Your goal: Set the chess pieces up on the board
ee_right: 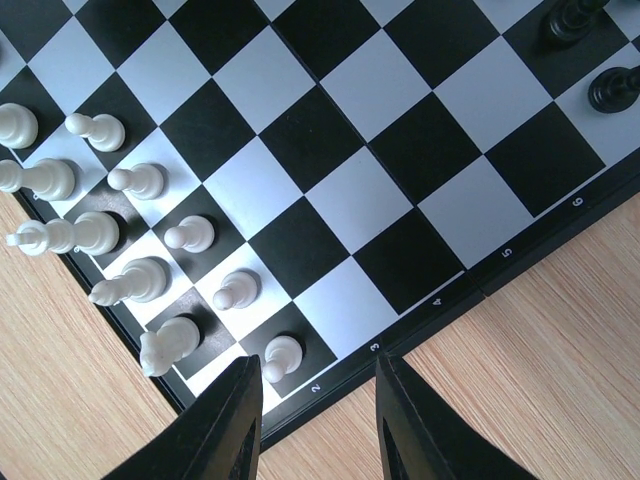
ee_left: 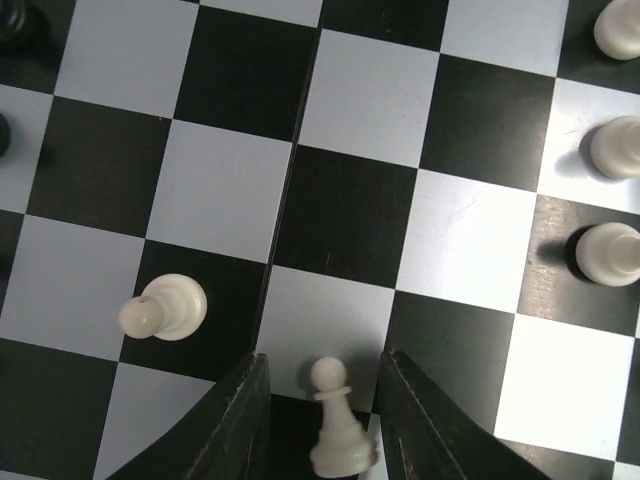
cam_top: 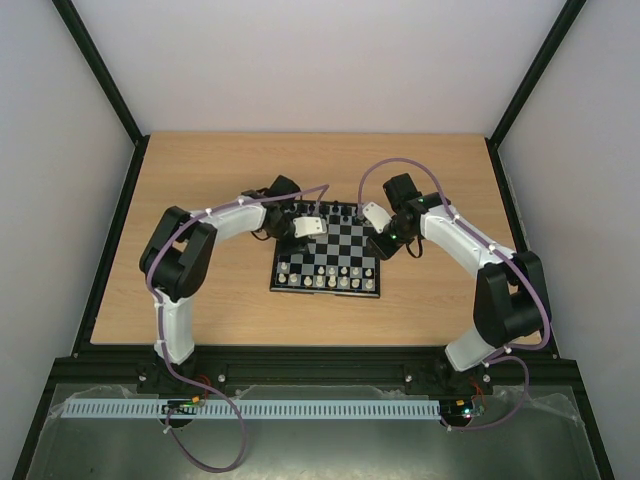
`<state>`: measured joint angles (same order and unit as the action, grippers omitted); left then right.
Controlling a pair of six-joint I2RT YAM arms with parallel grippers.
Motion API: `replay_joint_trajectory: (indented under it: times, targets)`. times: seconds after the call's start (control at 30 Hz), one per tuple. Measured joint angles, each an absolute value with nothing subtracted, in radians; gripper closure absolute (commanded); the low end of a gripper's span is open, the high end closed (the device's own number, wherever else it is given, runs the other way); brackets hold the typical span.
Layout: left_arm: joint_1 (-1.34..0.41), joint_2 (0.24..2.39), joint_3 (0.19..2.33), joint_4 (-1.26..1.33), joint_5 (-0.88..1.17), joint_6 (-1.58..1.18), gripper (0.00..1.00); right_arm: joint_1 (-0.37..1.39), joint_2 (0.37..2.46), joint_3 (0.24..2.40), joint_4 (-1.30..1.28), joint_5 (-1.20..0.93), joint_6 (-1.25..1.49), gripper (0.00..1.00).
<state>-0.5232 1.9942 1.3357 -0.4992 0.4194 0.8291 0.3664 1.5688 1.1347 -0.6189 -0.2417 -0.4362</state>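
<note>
The board (cam_top: pixel 335 243) lies mid-table. White chess pieces (cam_top: pixel 325 276) stand along its near edge and black ones (cam_top: pixel 337 210) along its far edge. My left gripper (cam_top: pixel 303 238) hovers over the far left squares. In the left wrist view a blurred, tilted white pawn (ee_left: pixel 335 425) sits between its fingers (ee_left: pixel 245 430), with a gap showing on each side. Another white pawn (ee_left: pixel 165 307) stands to the left. My right gripper (ee_right: pixel 315 400) hangs open over the board's right edge, nothing between its fingers. The corner pawn (ee_right: pixel 280 354) is just beside its left finger.
In the right wrist view, white pieces (ee_right: pixel 90 232) fill two rows at the left and two black pieces (ee_right: pixel 612 88) stand at the top right. Bare wooden tabletop (cam_top: pixel 200 180) surrounds the board. Black frame posts and pale walls enclose the table.
</note>
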Motion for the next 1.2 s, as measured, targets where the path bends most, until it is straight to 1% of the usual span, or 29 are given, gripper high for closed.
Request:
replay_joint_trajectory:
  times: [0.17,0.3,0.47,0.7,0.93,1.03,1.2]
  targets:
    - [-0.529,1.978,1.306,-0.45,0.399,0.809,0.68,0.366,1.572,1.135,-0.612,-0.242,-0.436,0.68]
    - [-0.53,1.969,1.289,-0.429,0.392,0.804,0.65,0.366,1.573,1.135,-0.607,-0.242,-0.436,0.68]
    - [-0.53,1.951,1.262,-0.411,0.383,0.808,0.65,0.366,1.573,1.135,-0.607,-0.242,-0.436,0.68]
    - [-0.527,1.929,1.235,-0.414,0.38,0.818,0.69,0.367,1.573,1.135,-0.606,-0.242,-0.436,0.68]
    - [-0.525,1.92,1.224,-0.419,0.38,0.827,0.76,0.366,1.584,1.136,-0.606,-0.244,-0.432,0.68]
    - [-0.525,1.92,1.224,-0.418,0.376,0.825,0.77,0.367,1.594,1.138,-0.607,-0.247,-0.429,0.68]
    - [-0.525,1.914,1.214,-0.405,0.356,0.803,0.81,0.366,1.611,1.171,-0.608,-0.263,-0.413,0.68]
